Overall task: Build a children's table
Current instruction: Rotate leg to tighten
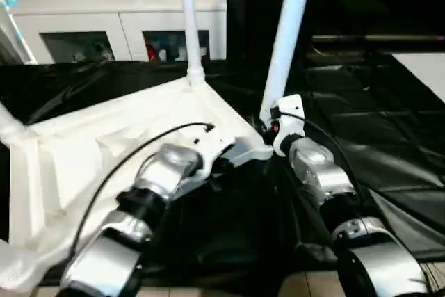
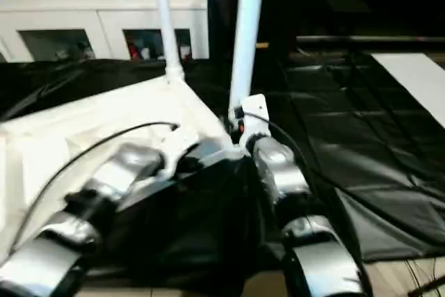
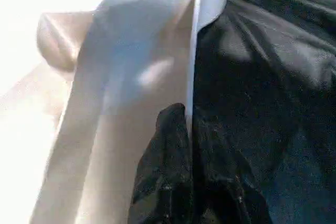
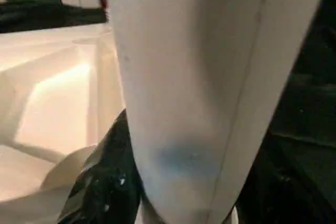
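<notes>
As seen from the head camera, the tabletop [image 1: 118,137] lay underside up on the black-draped worktop [image 1: 375,123]; one leg [image 1: 189,19] stood in the far socket beyond the left hand [image 1: 221,160]. The right hand [image 1: 277,124] was clamped on a second leg [image 1: 286,33], tilted over the near corner socket.

Left wrist view: fingers [image 3: 168,171] together, pinching the tabletop's rim [image 3: 191,77].

Right wrist view: leg [image 4: 194,77] filled the grip.

Judgement: bring the leg upright over the socket before pressing; keep the rim steadied against sliding.
</notes>
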Robot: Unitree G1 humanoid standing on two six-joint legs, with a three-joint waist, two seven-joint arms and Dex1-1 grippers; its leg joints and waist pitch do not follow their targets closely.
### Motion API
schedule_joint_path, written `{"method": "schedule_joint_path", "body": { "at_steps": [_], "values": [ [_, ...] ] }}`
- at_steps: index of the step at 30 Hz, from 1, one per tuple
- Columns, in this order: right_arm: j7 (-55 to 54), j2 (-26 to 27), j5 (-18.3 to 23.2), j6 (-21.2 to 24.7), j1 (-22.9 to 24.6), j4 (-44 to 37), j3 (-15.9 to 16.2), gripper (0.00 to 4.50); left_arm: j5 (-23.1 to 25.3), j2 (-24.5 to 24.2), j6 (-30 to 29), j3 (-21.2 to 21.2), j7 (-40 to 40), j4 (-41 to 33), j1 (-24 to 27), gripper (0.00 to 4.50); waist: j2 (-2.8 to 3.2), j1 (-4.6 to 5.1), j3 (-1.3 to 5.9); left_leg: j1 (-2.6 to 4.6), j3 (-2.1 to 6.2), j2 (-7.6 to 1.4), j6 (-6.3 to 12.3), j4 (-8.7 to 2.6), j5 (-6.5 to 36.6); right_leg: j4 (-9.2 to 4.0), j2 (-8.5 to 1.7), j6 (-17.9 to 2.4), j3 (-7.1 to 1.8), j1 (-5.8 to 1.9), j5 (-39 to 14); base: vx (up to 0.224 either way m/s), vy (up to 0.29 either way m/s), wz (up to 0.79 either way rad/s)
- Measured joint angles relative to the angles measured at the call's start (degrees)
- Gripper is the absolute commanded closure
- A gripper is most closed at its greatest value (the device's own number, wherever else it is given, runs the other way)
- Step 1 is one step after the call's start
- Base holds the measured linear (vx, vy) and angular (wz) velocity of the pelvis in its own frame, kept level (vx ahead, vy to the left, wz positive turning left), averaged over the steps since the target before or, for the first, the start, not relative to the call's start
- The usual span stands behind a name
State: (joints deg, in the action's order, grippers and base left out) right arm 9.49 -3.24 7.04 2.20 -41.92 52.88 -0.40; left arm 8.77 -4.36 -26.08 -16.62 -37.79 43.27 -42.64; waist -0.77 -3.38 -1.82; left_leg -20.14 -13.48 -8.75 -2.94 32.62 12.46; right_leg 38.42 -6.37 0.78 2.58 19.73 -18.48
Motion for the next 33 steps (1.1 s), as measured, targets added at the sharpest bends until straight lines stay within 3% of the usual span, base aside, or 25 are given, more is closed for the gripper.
{"method": "schedule_joint_path", "body": {
  "at_steps": [1,2,3,4,5,7,11,13,15,17,22,26,31,33],
  "values": [
    [-0.89,0.41,-0.07,0.02,-0.71,0.96,-0.22,2.65,-0.05,0.2,-0.41,0.02,0.08,-0.02,-0.04,4.5,1.28,-1.03,0.14,-0.93,4.67,0.4,1.11,3.22,0.35,-0.23,0.11,0.04,1.16,-0.25,0.06,0.078,0.01,-0.53],
    [-1.25,0.47,-0.4,0.02,-1.01,1.38,-0.26,2.65,-0.07,0.69,-0.98,-0.02,0.15,0.0,-0.14,4.5,3.02,-1.39,0.53,-0.33,6.75,0.11,0.28,2.59,0.07,-0.45,0.14,-0.06,2.72,-0.32,0.22,0.078,0.01,-0.53],
    [-1.72,0.55,-0.61,-0.03,-1.21,1.46,-0.38,2.65,-0.08,1.03,-1.33,-0.02,0.36,0.04,-0.36,4.5,3.6,-1.3,0.55,-0.5,6.91,-0.02,-0.51,2.48,-0.39,-0.96,0.13,-0.07,3.23,-0.45,0.85,0.07,0.085,-0.4],
    [-1.96,0.71,-0.71,-0.04,-1.78,2.19,-0.55,2.65,-0.08,0.98,-1.44,-0.07,0.44,0.05,-0.41,4.5,3.59,-0.48,0.65,-0.49,6.86,-0.15,-0.55,1.87,-0.58,-1.98,0.78,-0.54,2.82,-0.6,1.7,0.0,0.0,0.0],
    [-2.08,0.91,-0.75,-0.04,-2.13,2.7,-0.81,2.65,-0.06,0.79,-1.35,-0.06,0.44,0.06,-0.45,4.5,3.5,-0.12,0.63,-0.01,6.66,-0.18,-0.56,1.31,-0.56,-2.53,1.06,-0.98,2.41,-0.49,2.26,0.0,0.0,0.0],
    [-2.33,1.34,-1.01,-0.04,-2.7,4.01,-1.38,2.65,-0.05,0.44,-0.98,-0.08,0.42,0.43,-0.45,4.5,2.57,0.01,0.55,0.25,5.98,-0.18,-0.56,0.14,-0.56,-3.0,1.1,-0.96,1.88,-0.43,2.33,-0.01,-0.013,0.09],
    [-2.29,1.41,-1.64,-0.15,-3.42,4.82,-1.44,2.65,-0.05,0.29,-0.81,-0.09,0.21,0.43,-0.45,4.5,2.11,-0.01,0.85,0.16,5.18,-0.18,-0.54,-0.67,-0.58,-3.57,1.11,-0.88,1.37,-0.66,2.73,0.0,0.0,0.0],
    [-2.11,1.56,-1.94,-0.2,-3.78,5.12,-1.45,2.65,-0.05,-0.09,-0.42,-0.09,-0.27,0.43,-0.45,4.5,2.1,0.02,0.87,0.19,5.07,-0.18,-0.54,-0.69,-0.58,-3.65,1.1,-0.85,1.28,-0.59,2.99,0.0,0.0,0.0],
    [-1.99,1.76,-1.88,-0.2,-3.91,5.28,-1.75,2.09,-0.05,-0.35,-0.19,-0.09,-0.59,0.44,-0.44,4.5,2.06,-0.03,0.87,0.2,5.07,-0.19,-0.54,-0.78,-0.58,-3.65,1.1,-0.84,1.29,-0.46,2.99,0.0,0.0,0.0],
    [-1.2,2.01,-1.64,0.29,-3.89,6.62,-2.25,1.93,-0.05,-0.55,0.23,-0.09,-0.78,0.36,-0.45,4.5,2.0,-0.03,0.86,0.15,5.05,-0.2,-0.54,-0.87,-0.58,-3.65,1.1,-0.84,1.28,0.0,2.99,0.0,0.0,0.0],
    [2.89,1.86,-1.33,-0.64,-3.36,6.72,-2.77,1.43,0.05,-2.81,2.95,-0.84,-2.65,-0.82,0.04,4.5,2.11,-0.02,0.66,-0.23,4.8,-0.36,-0.58,-0.86,-0.66,-3.65,1.1,-0.67,1.24,0.22,3.98,0.0,0.0,0.0],
    [7.72,0.99,-1.13,-1.37,-3.15,5.7,-2.71,1.13,0.27,-4.2,4.46,-1.33,-3.66,-2.1,0.54,4.5,2.53,-0.01,0.26,-0.2,4.58,-0.65,-0.59,-0.98,-0.66,-3.64,1.18,-0.67,1.34,0.28,3.98,0.0,0.0,0.0],
    [22.36,-3.77,-0.45,-1.78,2.28,-3.23,0.42,0.62,-0.07,-8.39,9.48,-1.81,-9.04,-6.8,3.5,4.5,2.81,-0.17,-0.12,-0.47,4.17,-1.23,-0.85,-1.0,-1.18,-3.62,1.41,-0.85,1.47,0.58,4.17,0.012,-0.001,-0.01],
    [27.18,-5.41,-0.39,-3.07,4.37,-6.61,1.73,0.46,-0.78,-10.4,11.79,-1.76,-11.66,-8.75,4.65,4.5,2.95,-0.17,-0.06,-1.0,4.11,-1.35,-0.24,-0.91,-1.98,-3.47,1.52,-0.8,1.44,1.19,4.04,0.063,0.001,-0.05]
  ]
}}
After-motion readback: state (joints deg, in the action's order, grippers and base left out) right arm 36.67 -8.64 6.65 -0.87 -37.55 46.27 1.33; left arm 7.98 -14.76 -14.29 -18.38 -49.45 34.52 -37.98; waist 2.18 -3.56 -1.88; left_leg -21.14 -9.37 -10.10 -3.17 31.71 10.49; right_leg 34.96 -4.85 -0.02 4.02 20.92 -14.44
